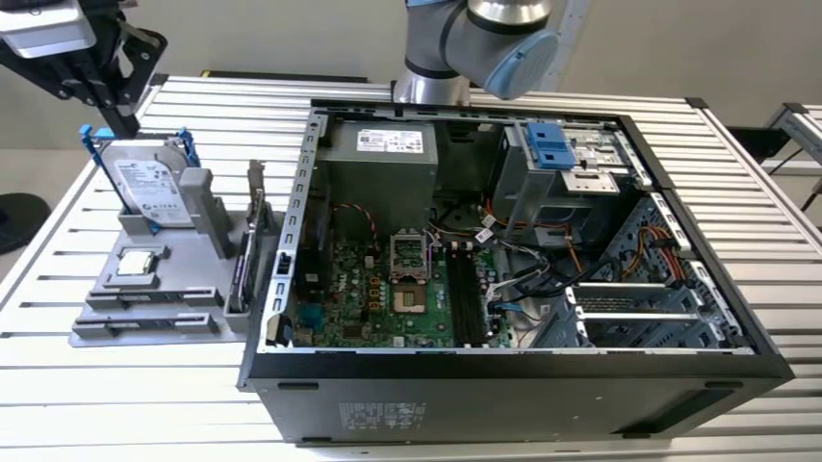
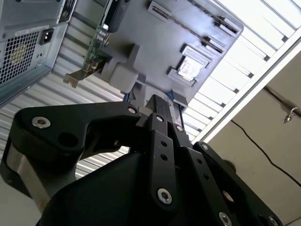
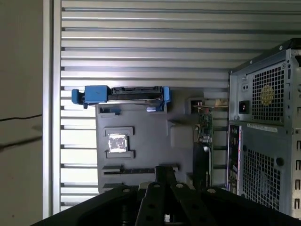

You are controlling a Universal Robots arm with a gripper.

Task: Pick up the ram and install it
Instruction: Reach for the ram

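Observation:
The ram (image 3: 127,171) is a thin dark stick standing on edge in a slot of the grey holder (image 3: 146,127). It also appears in the second wrist view as a dark strip (image 2: 200,30). In the exterior view my gripper (image 1: 129,123) hangs above the far end of the holder (image 1: 154,289), over the hard drive. Its black fingers are closed together with nothing between them in both wrist views (image 2: 160,104) (image 3: 162,169). The long black motherboard slots (image 1: 460,289) lie inside the open computer case (image 1: 514,361).
A silver-labelled hard drive (image 1: 148,188) with blue rails stands in the holder. An expansion card (image 1: 257,226) with a metal bracket stands between holder and case. A square chip (image 1: 135,262) rests on the holder. The slatted table (image 1: 129,404) surrounds everything.

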